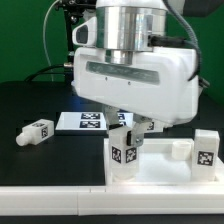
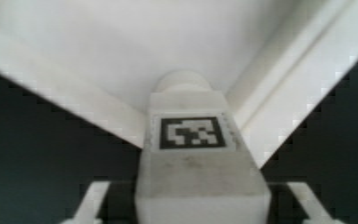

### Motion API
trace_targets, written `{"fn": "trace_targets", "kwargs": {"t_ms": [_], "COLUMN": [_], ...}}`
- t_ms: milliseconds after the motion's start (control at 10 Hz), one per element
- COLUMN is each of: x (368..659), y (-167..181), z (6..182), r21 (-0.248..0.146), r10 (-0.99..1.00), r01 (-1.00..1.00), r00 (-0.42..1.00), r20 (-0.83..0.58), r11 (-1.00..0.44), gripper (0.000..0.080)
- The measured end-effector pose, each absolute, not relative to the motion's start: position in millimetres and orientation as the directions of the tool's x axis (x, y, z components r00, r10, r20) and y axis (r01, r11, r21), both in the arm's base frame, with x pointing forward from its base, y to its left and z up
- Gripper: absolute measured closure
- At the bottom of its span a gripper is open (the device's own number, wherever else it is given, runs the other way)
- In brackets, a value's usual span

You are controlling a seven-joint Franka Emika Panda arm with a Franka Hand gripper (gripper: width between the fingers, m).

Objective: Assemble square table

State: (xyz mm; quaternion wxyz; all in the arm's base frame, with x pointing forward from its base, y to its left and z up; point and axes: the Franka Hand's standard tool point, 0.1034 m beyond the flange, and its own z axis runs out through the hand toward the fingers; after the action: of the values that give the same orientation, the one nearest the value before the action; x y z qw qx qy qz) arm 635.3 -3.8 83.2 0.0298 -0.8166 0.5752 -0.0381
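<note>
Gripper low over upright leg, at left end of table top (ext. view's left). Stands on the white top close to its corner, tag twd camera. In wrist view, same leg dead centre, tag showing, w/ fingers one each side of it. White corner walls of the top just beyond.

Jaws part-closed, straddling the leg. Thin dark slivers either side in wrist view, but pads clamp it.

Second leg on its side on black table, well apart from the top, to ext. view's left. Third leg upright at the top's right end, tag fwd. Marker board flat on the black table, farther back than the gripper, between second leg and arm.
</note>
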Motion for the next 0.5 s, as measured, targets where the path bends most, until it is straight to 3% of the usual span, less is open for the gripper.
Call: {"fn": "trace_targets", "kwargs": {"t_ms": [200, 300, 400, 500], "x": [633.2, 633.1, 632.9, 632.8], "y": [-5.7, -4.9, -4.8, -4.8], "z": [82.7, 82.7, 82.0, 81.7], "r21": [-0.118, -0.117, -0.116, -0.118], "r10": [-0.996, -0.996, -0.996, -0.993], "r01": [-0.991, -0.991, -0.991, -0.988], "r00": [0.076, 0.072, 0.070, 0.110], "r20": [-0.051, -0.051, -0.051, -0.046], "r11": [-0.070, -0.066, -0.064, -0.104], "gripper": [0.0512, 0.0512, 0.0437, 0.0301]}}
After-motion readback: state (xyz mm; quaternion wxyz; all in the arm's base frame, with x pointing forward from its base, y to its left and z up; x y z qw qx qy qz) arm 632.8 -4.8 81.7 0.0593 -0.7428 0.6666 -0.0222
